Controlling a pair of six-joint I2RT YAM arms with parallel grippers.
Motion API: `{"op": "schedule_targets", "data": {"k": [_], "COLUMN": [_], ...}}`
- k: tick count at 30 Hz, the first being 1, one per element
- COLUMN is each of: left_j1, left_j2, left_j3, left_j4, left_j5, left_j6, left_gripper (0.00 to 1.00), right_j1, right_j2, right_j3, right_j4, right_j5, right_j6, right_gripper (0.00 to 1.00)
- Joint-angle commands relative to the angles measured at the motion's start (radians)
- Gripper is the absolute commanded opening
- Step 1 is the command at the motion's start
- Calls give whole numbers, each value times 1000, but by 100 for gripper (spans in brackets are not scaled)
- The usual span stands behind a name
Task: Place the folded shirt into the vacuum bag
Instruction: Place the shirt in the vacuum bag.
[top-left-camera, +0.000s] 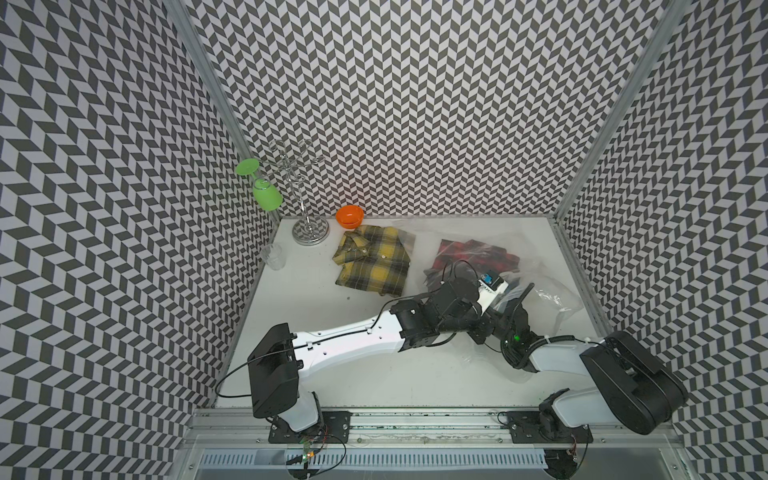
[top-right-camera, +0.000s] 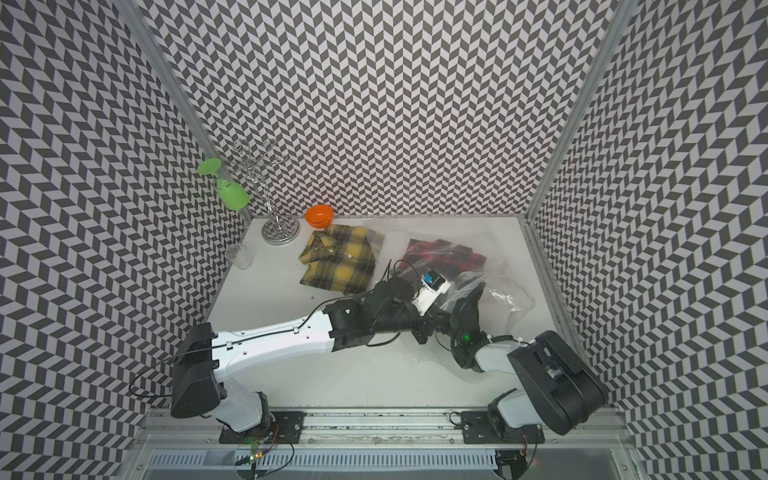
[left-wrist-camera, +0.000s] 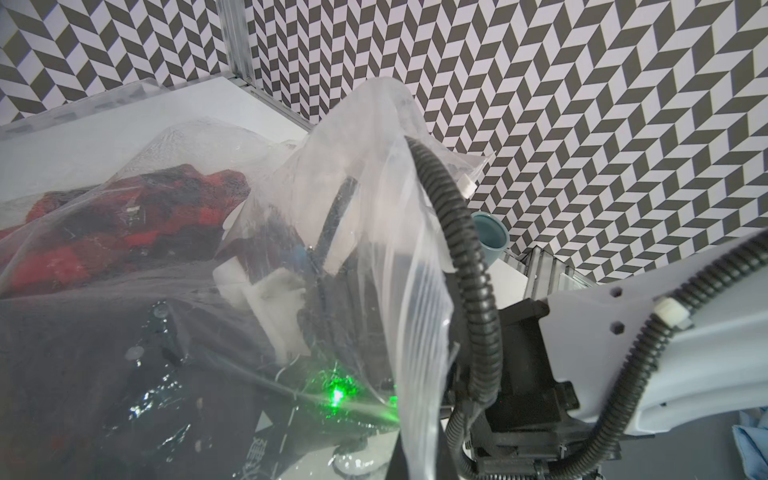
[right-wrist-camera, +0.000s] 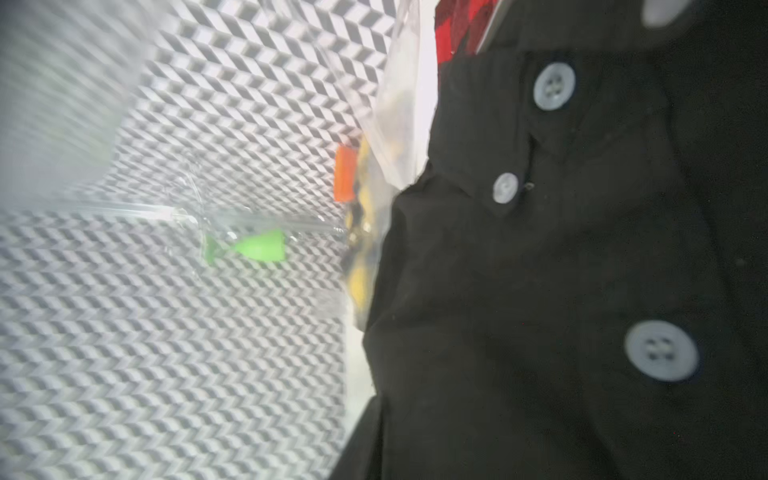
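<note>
- The left gripper (top-left-camera: 503, 300) is closed tight at the raised near end of the vacuum bag (top-left-camera: 555, 293). Film lies right across its wrist camera, but we cannot tell whether the jaws pinch the plastic.
- The right gripper is out of sight, buried under film and the left wrist, so we cannot tell how its jaws stand. Its wrist camera looks at close range onto the black shirt (right-wrist-camera: 582, 291) with pale buttons.
- The right arm (top-left-camera: 557, 361) reaches into the bag, and the film drapes over its corrugated cable (left-wrist-camera: 457, 232).
- Through the film we see the black shirt inside the bag, just beside a red plaid shirt (top-left-camera: 473, 259) that lies deeper in.
- The bag sprawls, crinkled, over the right half of the white table (top-left-camera: 311, 291).
- A folded yellow plaid shirt (top-left-camera: 372, 262) lies to its left, one edge under the bag's far corner.
- At the back left stand an orange bowl (top-left-camera: 350, 216), a wire rack (top-left-camera: 310, 232) with a green glass (top-left-camera: 268, 198) hanging upside down, and a clear cup (top-left-camera: 274, 257).
</note>
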Motion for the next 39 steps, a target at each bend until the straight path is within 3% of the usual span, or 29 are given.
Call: {"op": "schedule_targets", "data": {"k": [1, 3, 7, 14, 19, 21, 22, 25, 26, 31, 39], "left_j1": [-29, -30, -33, -38, -36, -37, -36, -28, -21, 26, 50], "left_j2": [-19, -34, -45, -44, -36, -32, -35, -45, -47, -59, -45], "left_j3": [21, 4, -9, -1, 5, 8, 7, -15, -20, -49, -60], "left_j4": [16, 25, 39, 41, 43, 37, 35, 51, 56, 78, 92], "left_j5": [36, 38, 53, 54, 52, 44, 42, 35, 34, 38, 66], "left_j6": [-16, -25, -37, -35, -24, -18, -17, -20, -24, -54, -36], "left_gripper": [0, 0, 0, 0, 0, 0, 0, 0, 0, 0, 0], "right_j1": [-46, -61, -99, -121, -49, -19, -5, 27, 27, 23, 11], "right_j2": [-95, -159, -199, -135, 129, 192, 201, 193, 185, 45, -263], "right_j3": [29, 28, 39, 100, 124, 94, 85, 127, 133, 55, -61], "right_j4": [49, 40, 109, 193, 323, 406, 415, 282, 229, 89, -239], "right_j5": [124, 221, 327, 297, 168, 169, 170, 131, 102, 41, -6], "right_j6": [-17, -39, -86, -194, -219, -179, -163, -177, -170, -106, -47], "right_gripper": [8, 0, 0, 0, 2, 9, 17, 43, 47, 63, 69]}}
